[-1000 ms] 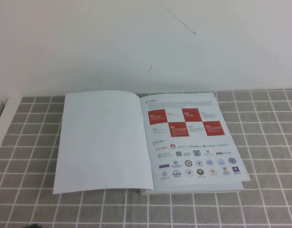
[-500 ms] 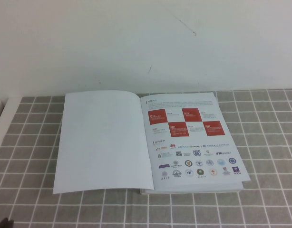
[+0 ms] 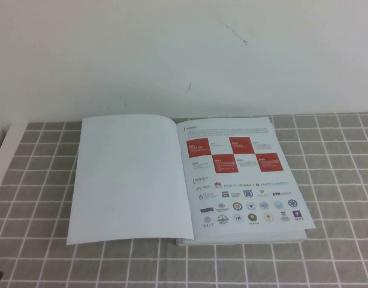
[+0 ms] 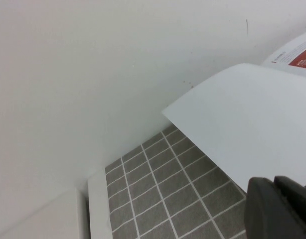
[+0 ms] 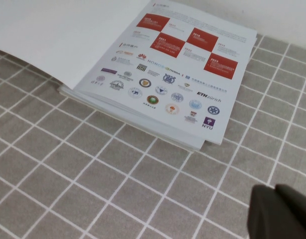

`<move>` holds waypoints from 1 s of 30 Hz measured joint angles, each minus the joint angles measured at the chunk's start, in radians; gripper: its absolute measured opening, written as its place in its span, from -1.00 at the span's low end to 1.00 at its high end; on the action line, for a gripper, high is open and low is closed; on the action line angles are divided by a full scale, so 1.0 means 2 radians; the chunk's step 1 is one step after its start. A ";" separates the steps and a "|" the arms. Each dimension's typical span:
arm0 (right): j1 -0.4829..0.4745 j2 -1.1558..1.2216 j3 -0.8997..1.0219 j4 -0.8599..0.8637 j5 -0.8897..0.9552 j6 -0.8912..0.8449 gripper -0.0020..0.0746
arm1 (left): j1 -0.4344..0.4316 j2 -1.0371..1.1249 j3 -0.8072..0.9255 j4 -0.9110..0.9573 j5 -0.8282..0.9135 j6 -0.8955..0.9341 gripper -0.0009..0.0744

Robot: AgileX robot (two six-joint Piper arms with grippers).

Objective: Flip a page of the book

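Grey checked cloth [image 3: 328, 180] carries the open book [image 3: 244, 180], its page [image 3: 127, 180] lying blank-side up leftward. Left gripper [image 4: 280, 209] hovers nearby; right gripper [image 5: 282, 214], closed and empty, hangs apart.

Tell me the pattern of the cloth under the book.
Grey squares with a white grid on the cloth, clearest in the high view.

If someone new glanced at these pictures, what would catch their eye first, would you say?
First the book lying open at the middle of the grey checked tablecloth, its right page showing red squares and logo rows. The turned page lies blank white on the left. The left gripper and the shut right gripper sit off the book, near its left and right sides.
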 joint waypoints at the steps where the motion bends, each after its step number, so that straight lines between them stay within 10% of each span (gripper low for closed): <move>1: 0.000 0.000 0.000 0.000 0.000 0.000 -0.95 | 0.000 0.000 0.000 0.000 0.001 0.000 -0.99; 30: 0.000 0.001 0.000 0.000 0.000 0.000 -0.95 | 0.000 -0.001 -0.002 0.049 0.113 -0.197 -0.99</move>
